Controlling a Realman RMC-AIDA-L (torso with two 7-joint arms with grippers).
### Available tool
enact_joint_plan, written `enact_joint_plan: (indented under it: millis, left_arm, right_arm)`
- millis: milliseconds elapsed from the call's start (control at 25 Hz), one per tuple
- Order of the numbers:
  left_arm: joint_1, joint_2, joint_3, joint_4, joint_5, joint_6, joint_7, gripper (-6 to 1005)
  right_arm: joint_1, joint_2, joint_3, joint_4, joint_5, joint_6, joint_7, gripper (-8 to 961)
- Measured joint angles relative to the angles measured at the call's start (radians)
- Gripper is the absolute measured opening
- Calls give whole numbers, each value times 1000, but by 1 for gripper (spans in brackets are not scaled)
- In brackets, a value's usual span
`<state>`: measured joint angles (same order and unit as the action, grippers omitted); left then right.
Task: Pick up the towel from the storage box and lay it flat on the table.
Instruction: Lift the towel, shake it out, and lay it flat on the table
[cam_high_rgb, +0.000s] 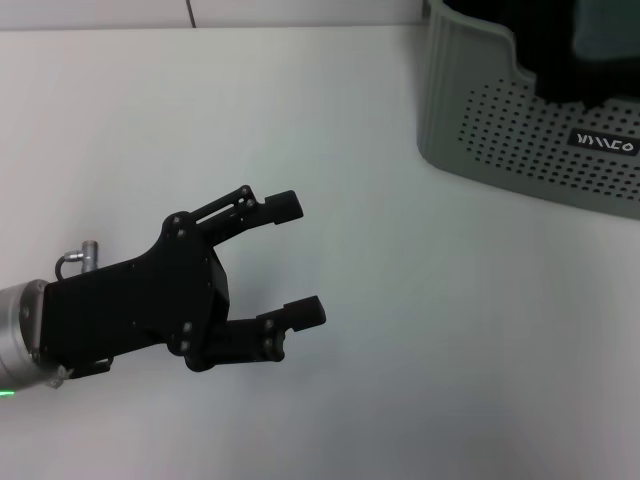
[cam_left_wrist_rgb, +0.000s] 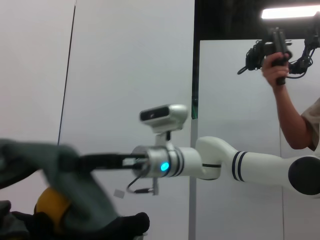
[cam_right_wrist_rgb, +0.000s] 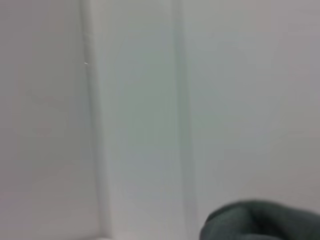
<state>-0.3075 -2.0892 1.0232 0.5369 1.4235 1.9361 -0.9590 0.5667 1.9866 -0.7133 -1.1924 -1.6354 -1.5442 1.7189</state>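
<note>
Left black gripper (cam_high_rgb: 300, 260) is hovering open over the white table (cam_high_rgb: 400, 330); the soft, light teal-and-yellow microfibre towel (cam_high_rgb: 605, 30) the right gripper has lifted out of the grey-green perforated storage box (cam_high_rgb: 530, 150) probably wants pinching at a raised fold.

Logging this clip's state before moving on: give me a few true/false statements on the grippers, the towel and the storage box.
1. The left gripper is open over the table. True.
2. The left gripper holds the towel. False: nothing is between its fingers.
3. The storage box stands at the table's far right. True.
4. The towel lies flat on the table. False: none shows on the table in the head view.
5. The right gripper shows in the head view. False: only the left arm appears there.
</note>
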Motion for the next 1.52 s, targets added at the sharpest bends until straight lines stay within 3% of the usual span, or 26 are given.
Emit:
enact_joint_plan:
  millis: [160, 400, 960, 1520]
  left_arm:
    - [-2, 0, 0, 0, 0, 0, 1, 890]
    - [-12, 0, 5, -4, 1, 0, 1, 889]
    - [-134, -3, 34, -100, 2, -61, -6, 851]
    - [-118, -6, 26, -115, -51, -115, 0, 807]
  right_arm:
    - [16, -6, 0, 1, 62, -186, -1, 64]
    - [25, -6, 7, 5, 82, -329, -1, 71]
    - [71, 22, -99, 77, 116, -332, -38, 88]
    - [95, 21, -103, 51, 156, -373, -35, 104]
